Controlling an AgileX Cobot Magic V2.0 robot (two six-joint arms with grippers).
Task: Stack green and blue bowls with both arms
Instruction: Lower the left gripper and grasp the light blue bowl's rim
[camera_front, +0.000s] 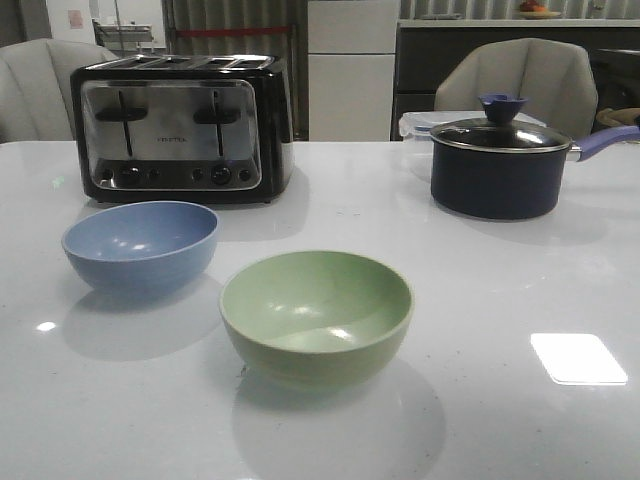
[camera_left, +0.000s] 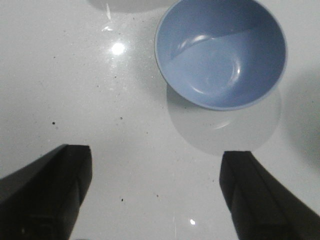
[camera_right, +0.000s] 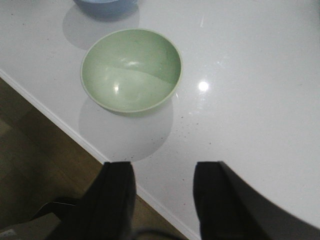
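Note:
A dusty blue bowl (camera_front: 140, 243) sits upright on the white table at the left, in front of the toaster. A pale green bowl (camera_front: 316, 314) sits to its right and nearer the front edge, apart from it. Both are empty. Neither arm shows in the front view. In the left wrist view my left gripper (camera_left: 156, 160) is open and empty above bare table, short of the blue bowl (camera_left: 221, 52). In the right wrist view my right gripper (camera_right: 164, 172) is open and empty over the table's front edge, short of the green bowl (camera_right: 131, 69).
A black and chrome toaster (camera_front: 182, 128) stands at the back left. A dark lidded saucepan (camera_front: 500, 165) with a blue handle stands at the back right, a clear plastic box behind it. The table edge (camera_right: 60, 122) and floor show in the right wrist view.

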